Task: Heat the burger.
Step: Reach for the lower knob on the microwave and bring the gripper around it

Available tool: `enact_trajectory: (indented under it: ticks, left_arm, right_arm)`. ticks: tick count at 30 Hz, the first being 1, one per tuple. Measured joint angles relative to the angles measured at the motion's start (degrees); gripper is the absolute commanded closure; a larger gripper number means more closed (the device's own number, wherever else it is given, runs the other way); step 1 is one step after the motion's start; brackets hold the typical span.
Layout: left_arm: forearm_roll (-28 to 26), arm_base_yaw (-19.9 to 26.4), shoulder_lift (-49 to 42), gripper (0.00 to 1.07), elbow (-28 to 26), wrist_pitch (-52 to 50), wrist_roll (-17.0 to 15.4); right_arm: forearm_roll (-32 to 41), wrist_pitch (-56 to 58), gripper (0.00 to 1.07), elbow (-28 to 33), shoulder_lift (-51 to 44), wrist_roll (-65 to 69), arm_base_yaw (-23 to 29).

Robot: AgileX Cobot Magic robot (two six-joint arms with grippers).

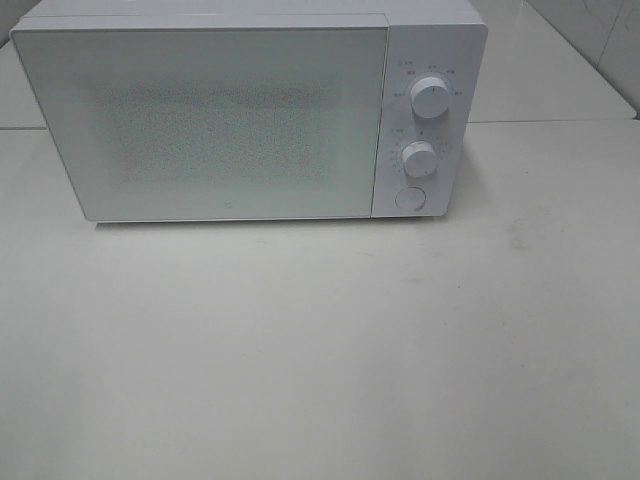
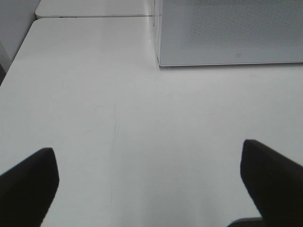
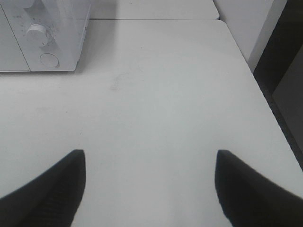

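No burger is seen, so its direction cannot be told; left gripper (image 2: 146, 144) and right gripper (image 3: 150, 151) are held spread and empty before the closed microwave (image 1: 200, 120), button (image 1: 410, 198) nearer the right.

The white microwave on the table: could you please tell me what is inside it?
The white box-shaped microwave has its door shut; the speckled window shows only pale haze. Anything inside is hidden. No burger shows in any view.
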Motion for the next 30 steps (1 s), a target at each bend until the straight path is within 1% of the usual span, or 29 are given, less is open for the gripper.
enact_trajectory:
  ticks: [30]
  left_arm:
    - [0.00,0.00,0.00,0.08,0.00,0.00,0.00]
  right_arm:
    - [0.00,0.00,0.34,0.00,0.00,0.00,0.00]
